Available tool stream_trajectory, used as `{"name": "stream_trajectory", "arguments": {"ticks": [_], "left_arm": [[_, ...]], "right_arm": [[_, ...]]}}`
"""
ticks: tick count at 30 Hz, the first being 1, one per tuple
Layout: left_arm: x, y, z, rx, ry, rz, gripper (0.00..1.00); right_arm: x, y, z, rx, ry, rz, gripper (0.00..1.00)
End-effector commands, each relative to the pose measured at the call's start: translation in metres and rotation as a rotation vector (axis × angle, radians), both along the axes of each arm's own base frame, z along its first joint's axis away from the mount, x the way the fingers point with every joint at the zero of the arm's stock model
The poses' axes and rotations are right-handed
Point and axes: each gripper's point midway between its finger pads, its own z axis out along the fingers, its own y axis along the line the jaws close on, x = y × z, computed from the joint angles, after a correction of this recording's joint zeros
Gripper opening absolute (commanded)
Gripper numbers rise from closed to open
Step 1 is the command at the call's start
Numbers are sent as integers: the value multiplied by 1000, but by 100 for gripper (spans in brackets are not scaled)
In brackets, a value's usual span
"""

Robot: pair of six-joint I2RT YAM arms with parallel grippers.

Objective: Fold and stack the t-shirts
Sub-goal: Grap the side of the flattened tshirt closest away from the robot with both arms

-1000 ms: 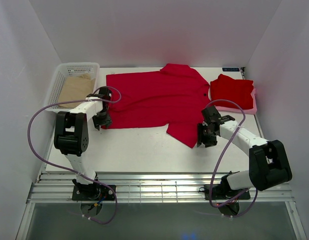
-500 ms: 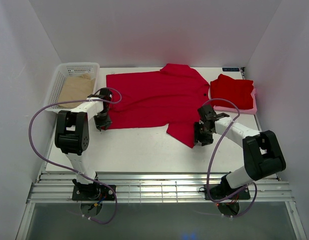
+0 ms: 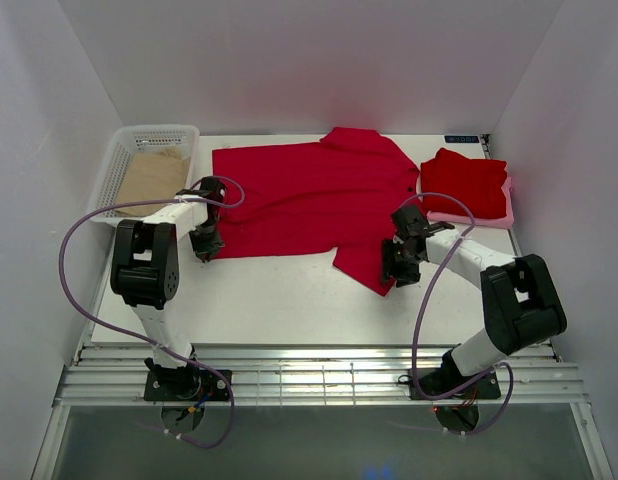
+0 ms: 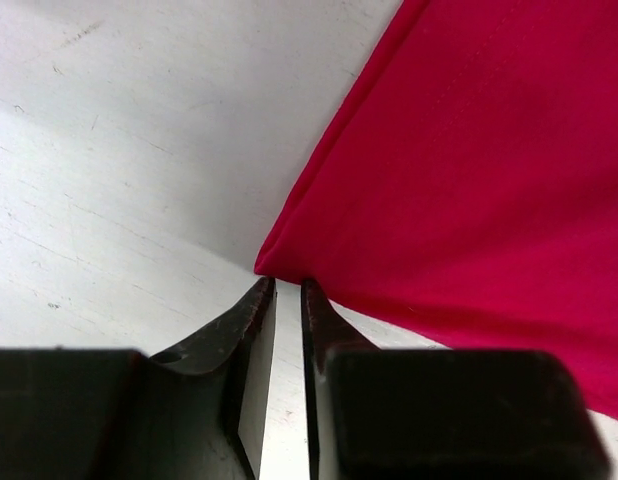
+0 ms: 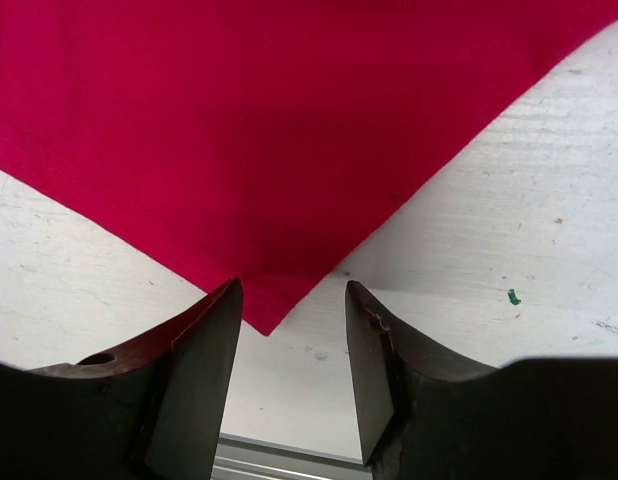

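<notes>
A red t-shirt point(image 3: 309, 200) lies spread flat across the middle of the table. A second red t-shirt point(image 3: 464, 180) lies folded at the back right. My left gripper point(image 3: 205, 243) is at the spread shirt's lower left corner. In the left wrist view the left gripper point(image 4: 289, 283) is almost closed and empty, with that shirt corner point(image 4: 279, 262) just ahead of its tips. My right gripper point(image 3: 395, 268) is open at the near sleeve. In the right wrist view the right gripper point(image 5: 292, 285) has the sleeve's pointed corner point(image 5: 269, 310) between its open fingers.
A white basket point(image 3: 117, 160) at the back left holds a tan sheet point(image 3: 149, 180). A pale pink piece point(image 3: 489, 216) lies under the folded shirt. White walls close in the table on three sides. A ribbed metal rail point(image 3: 319, 375) runs along the near edge.
My right gripper has moved left and slightly away, onto the sleeve corner. My left gripper has nearly closed at the shirt's left corner.
</notes>
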Motion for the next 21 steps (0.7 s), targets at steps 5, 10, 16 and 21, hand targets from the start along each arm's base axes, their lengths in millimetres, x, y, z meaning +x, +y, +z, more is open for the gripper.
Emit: {"name": "stream_trajectory", "arguments": {"ticks": [5, 10, 16, 21], "left_arm": [[10, 2, 2, 7, -23, -5, 13], [10, 2, 2, 5, -21, -10, 0], [11, 1, 8, 2, -37, -17, 14], [18, 1, 30, -4, -108, -10, 36]], "right_arm": [[13, 19, 4, 43, -17, 18, 52], [4, 19, -7, 23, 17, 29, 52], [-6, 15, -15, 0, 33, 29, 52], [-8, 15, -16, -4, 40, 32, 51]]}}
